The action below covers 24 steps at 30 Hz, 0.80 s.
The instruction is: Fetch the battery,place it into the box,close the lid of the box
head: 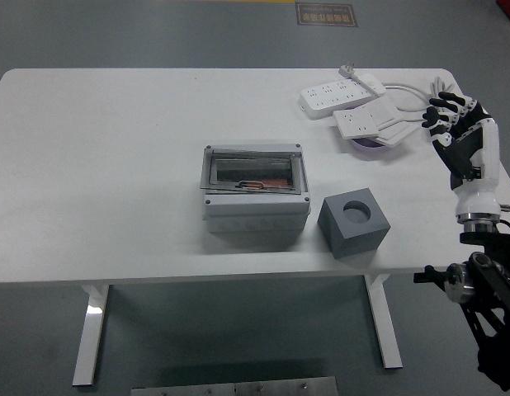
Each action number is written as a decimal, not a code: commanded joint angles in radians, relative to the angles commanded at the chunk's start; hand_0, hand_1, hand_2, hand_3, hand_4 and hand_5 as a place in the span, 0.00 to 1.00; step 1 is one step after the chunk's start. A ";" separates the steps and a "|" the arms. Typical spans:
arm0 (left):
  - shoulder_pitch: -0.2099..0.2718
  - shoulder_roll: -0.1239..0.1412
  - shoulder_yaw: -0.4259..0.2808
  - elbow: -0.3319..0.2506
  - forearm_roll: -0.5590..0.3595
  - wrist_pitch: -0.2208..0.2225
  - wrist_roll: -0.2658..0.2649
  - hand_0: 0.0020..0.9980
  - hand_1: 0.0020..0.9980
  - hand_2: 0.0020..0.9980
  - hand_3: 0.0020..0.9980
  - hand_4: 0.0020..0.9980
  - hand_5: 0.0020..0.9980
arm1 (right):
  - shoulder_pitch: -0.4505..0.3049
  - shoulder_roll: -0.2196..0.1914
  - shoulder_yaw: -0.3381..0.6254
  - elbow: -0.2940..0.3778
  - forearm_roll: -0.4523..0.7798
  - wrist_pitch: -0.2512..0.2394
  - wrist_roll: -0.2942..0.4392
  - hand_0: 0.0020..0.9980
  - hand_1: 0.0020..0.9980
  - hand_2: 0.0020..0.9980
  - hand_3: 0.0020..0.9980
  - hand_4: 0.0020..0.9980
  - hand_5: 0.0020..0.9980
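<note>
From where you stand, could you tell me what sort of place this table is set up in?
Probably a robotics lab or workshop test bench. A bare white table stands on a grey industrial floor, with power strips along its far edge and a grey electrical-style box laid out as a test prop.

The box (254,188) sits mid-table, with the holed block (353,222) just right of it. Two power strips (342,91) lie behind, at the far right.

**No legible text in view**

A dark floor sign (325,14) lies beyond the table's far edge, right of centre. It carries lines of lettering, but they are too small and blurred to read.
</note>
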 joint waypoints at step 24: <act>0.000 0.005 0.016 0.002 -0.034 0.007 -0.011 0.63 0.69 0.57 0.57 0.54 0.00 | 0.025 0.019 0.037 -0.032 -0.303 0.017 -0.027 0.65 0.58 0.56 0.58 0.55 0.00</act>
